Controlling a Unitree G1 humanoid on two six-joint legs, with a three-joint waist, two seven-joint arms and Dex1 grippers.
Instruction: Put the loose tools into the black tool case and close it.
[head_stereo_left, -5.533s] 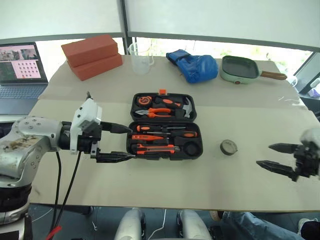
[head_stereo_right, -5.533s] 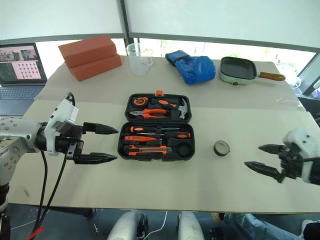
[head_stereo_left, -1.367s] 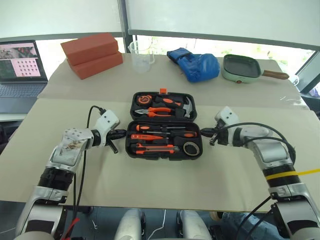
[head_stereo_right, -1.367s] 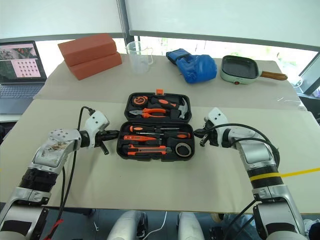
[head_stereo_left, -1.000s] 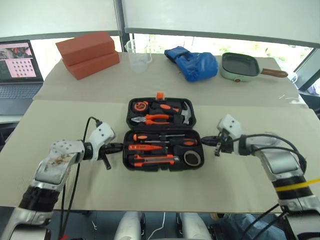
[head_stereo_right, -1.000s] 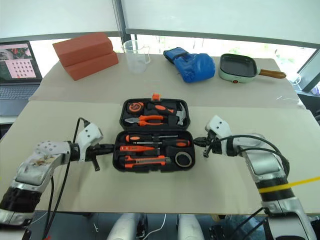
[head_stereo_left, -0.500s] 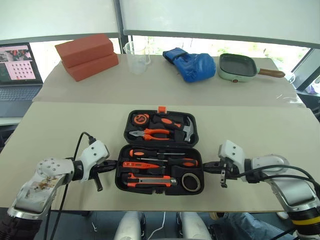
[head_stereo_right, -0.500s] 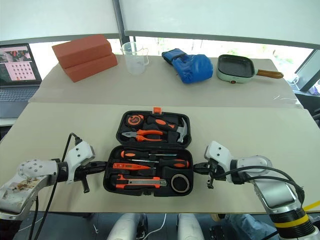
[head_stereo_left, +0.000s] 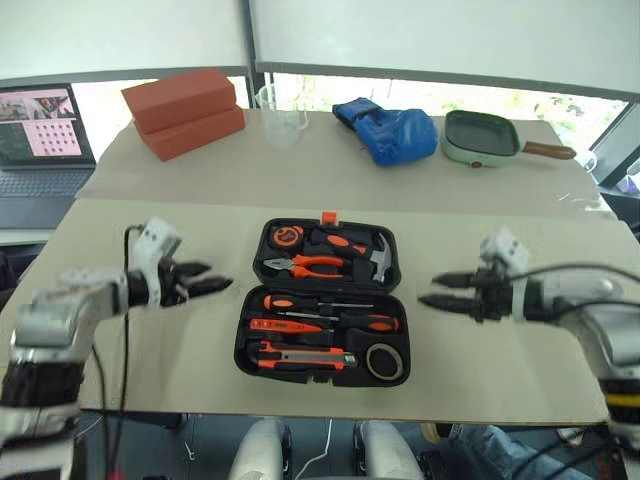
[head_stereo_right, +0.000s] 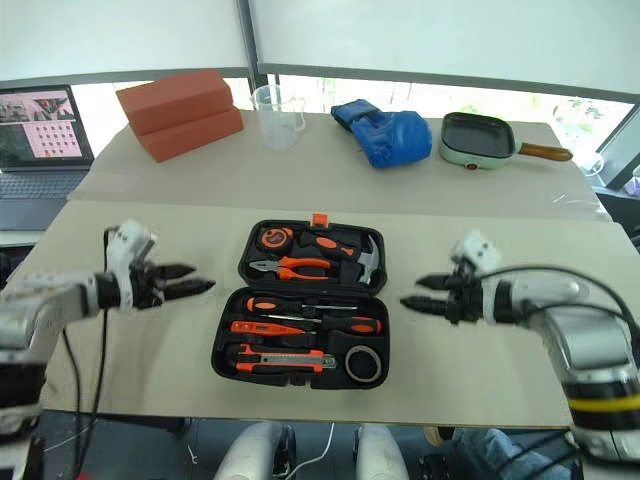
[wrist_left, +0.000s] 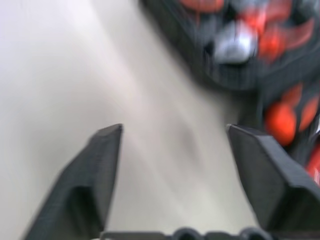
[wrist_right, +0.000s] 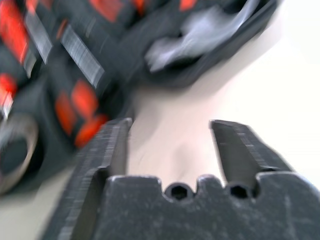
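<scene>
A: One black moulded-plastic clamshell tool case (head_stereo_left: 322, 301) lay open in the middle of the beige table (head_stereo_left: 520, 360), its orange latch on the far edge.

B: And inside?

A: The near half held two orange-and-black-handled screwdrivers (head_stereo_left: 330, 303), one slim orange tester screwdriver (head_stereo_left: 272, 325), one orange-and-black utility knife (head_stereo_left: 300, 354) and one grey-black tape roll (head_stereo_left: 379, 361). The far half held orange-handled pliers (head_stereo_left: 308, 264) and a steel-headed hammer (head_stereo_left: 378, 256).

B: The grippers?

A: The left gripper (head_stereo_left: 207, 277) and right gripper (head_stereo_left: 441, 290) flanked the case, fingers spread, holding nothing.
</scene>
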